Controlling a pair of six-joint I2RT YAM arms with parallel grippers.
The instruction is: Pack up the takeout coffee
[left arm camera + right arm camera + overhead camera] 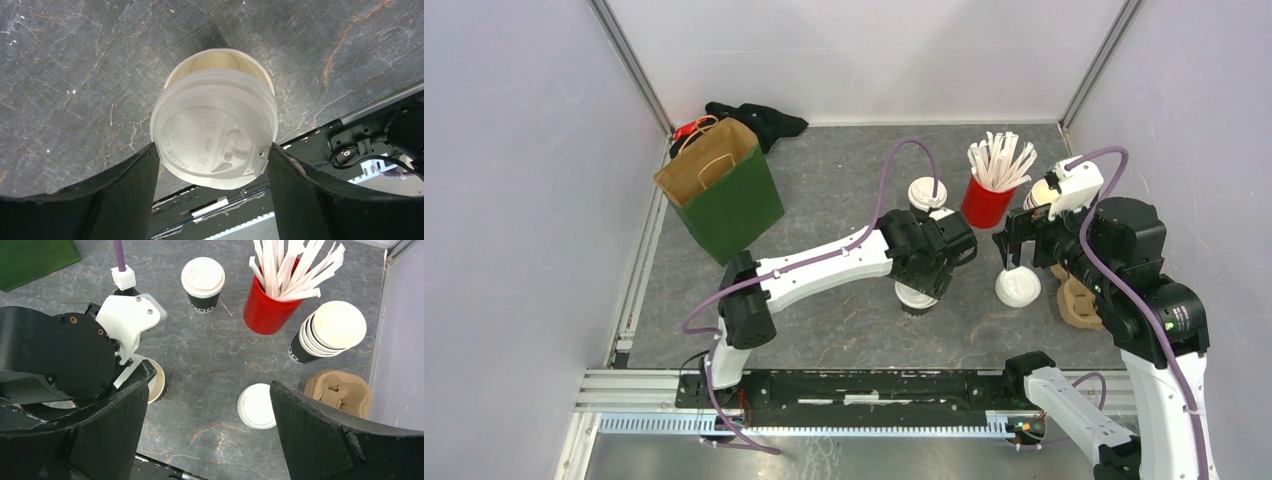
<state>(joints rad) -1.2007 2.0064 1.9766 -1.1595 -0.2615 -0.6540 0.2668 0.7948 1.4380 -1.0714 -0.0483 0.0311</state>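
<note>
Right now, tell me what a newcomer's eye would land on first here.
The left gripper clamps a white lid over an open cup in the middle of the scene. Behind it stand a red cup of wrapped straws and a capped coffee cup; a green paper bag sits at the far left.

bag (724,195) far-left | capped cup (927,195) left of straw holder (989,200) | loose lid (1018,287) before holder

Cup (914,299) mostly hidden under left arm (824,268) — sides unseen, right arm (1164,400) cut by bottom edge
</note>
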